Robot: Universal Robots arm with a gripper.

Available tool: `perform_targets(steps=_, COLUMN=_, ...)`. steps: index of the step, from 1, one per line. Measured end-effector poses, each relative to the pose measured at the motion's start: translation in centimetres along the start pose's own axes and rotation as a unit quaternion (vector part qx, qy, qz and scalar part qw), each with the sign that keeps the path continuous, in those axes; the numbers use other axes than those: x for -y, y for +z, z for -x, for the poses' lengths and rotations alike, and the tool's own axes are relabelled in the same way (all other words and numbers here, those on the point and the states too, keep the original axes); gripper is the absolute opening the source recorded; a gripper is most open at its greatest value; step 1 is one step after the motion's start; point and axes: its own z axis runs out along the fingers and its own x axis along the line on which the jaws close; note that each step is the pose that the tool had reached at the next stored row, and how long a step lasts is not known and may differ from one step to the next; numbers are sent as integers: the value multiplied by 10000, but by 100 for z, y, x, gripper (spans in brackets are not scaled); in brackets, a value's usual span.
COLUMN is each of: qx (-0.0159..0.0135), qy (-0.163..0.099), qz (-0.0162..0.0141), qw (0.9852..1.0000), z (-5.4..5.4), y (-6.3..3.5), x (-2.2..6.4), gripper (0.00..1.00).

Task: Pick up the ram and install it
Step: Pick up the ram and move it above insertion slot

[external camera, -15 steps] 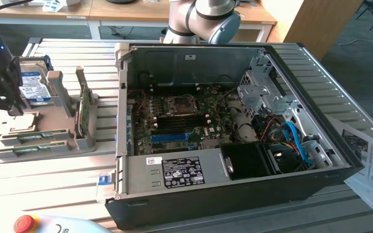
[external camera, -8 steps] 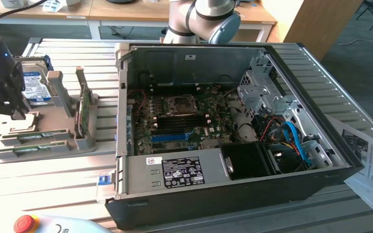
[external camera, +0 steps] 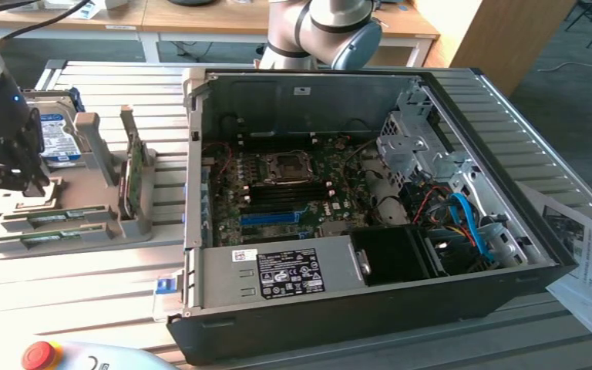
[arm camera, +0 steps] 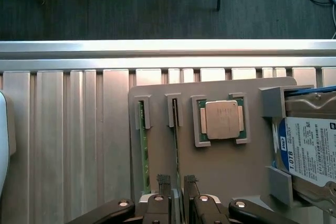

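ram (arm camera: 176, 150) betw spread fingers (arm camera: 163, 181); 2nd stick (arm camera: 142, 150) beside; 1 cpu (arm camera: 223, 120).

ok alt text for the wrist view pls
An open gripper hangs over a grey holder, fingertips either side of the ram, which stands on edge in a slot beside a second stick. The holder also carries a processor chip and a blue-labelled hard drive, on a slatted metal table.

Matt grey plastic holder (arm camera: 226, 171) on ribbed bare-metal table (arm camera: 52, 145)
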Motion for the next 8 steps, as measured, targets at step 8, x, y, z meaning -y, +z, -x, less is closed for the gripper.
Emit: perform_targets(steps=8, qx=1, qy=-1, qz=0, qw=10000, z=-10, y=47, x=4, gripper=24)
